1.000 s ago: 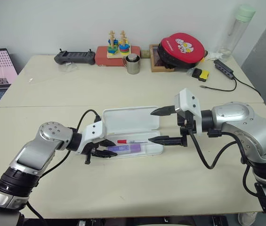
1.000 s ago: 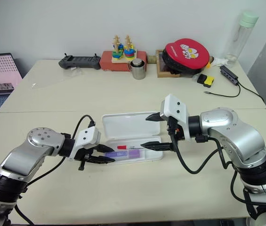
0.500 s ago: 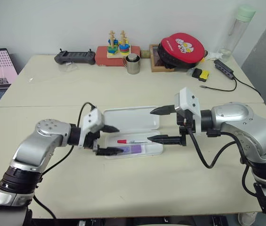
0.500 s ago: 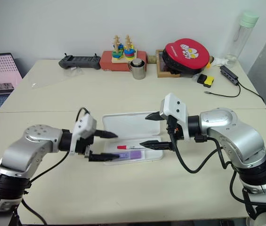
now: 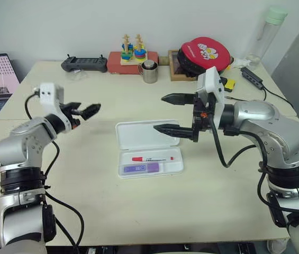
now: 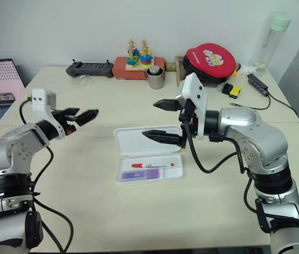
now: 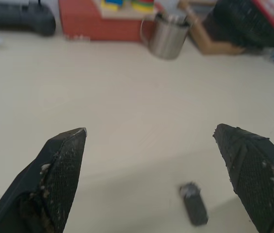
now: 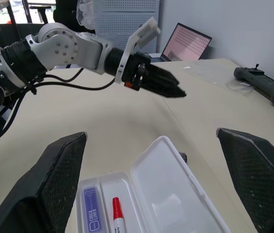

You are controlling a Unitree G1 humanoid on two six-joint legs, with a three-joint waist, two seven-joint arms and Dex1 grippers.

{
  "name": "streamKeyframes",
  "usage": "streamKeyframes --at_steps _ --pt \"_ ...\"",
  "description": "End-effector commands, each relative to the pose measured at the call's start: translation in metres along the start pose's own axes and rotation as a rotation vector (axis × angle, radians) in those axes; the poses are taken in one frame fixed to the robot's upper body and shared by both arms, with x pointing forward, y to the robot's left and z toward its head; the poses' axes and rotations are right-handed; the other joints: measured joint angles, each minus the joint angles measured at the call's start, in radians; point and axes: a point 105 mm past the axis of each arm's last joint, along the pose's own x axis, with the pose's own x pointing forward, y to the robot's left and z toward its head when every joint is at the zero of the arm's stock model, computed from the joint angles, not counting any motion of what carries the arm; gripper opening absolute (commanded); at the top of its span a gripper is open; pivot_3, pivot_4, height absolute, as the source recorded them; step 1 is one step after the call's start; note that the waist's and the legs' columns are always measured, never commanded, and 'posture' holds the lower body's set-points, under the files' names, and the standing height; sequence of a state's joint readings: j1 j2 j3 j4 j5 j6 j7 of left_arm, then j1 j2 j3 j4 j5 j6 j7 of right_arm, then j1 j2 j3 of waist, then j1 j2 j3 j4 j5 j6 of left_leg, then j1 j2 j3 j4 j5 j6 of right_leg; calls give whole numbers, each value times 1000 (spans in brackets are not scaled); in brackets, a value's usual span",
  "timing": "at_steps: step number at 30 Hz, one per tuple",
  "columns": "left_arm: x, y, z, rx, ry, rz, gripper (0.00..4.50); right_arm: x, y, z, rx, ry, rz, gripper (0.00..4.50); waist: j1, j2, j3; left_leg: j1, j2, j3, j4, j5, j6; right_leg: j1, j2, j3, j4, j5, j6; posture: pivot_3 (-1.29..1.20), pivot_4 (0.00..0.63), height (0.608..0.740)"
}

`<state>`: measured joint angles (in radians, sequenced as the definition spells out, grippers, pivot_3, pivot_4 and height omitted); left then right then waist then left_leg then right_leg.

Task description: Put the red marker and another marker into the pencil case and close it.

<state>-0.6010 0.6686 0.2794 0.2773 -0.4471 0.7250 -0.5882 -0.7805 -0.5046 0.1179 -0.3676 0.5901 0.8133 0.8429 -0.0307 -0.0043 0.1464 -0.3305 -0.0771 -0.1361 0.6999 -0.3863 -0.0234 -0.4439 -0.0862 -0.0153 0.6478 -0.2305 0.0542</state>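
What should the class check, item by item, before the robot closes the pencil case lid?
1. Red marker lies inside the pencil case: ok.
2. Purple marker lies inside the case, beside the red one: ok.
3. Nothing sticks out over the case rim: ok, both markers lie flat within the tray.
4. Lid closed: not ok, it lies open flat on the table.
5. Right tool empty and ready: ok, open, hanging above the lid.
6. Left tool out of the way: ok, open, well off to the left of the case.
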Motion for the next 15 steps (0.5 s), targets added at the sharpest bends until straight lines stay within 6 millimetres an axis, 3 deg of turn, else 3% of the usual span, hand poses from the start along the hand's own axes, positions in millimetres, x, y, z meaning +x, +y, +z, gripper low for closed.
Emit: streamKeyframes --at_steps 1,6,15 --pt "6 -5 -7 64 30 -29 4495 4 2 15 -61 -36 0 4500 0 0 0 0 0 0 0 0 0 0 0 0 0 0 0 0 150 740" --pt "14 -21 -41 93 150 -134 4495 6 5 16 -60 -40 -1 4500 -3 0 0 0 0 1 0 0 0 0 0 1 0 0 0 0 150 740" --pt "34 -34 -61 139 204 -168 4495 7 6 16 -58 -43 -10 4500 -1 0 0 0 0 1 0 0 0 0 0 1 1 0 0 0 150 740"
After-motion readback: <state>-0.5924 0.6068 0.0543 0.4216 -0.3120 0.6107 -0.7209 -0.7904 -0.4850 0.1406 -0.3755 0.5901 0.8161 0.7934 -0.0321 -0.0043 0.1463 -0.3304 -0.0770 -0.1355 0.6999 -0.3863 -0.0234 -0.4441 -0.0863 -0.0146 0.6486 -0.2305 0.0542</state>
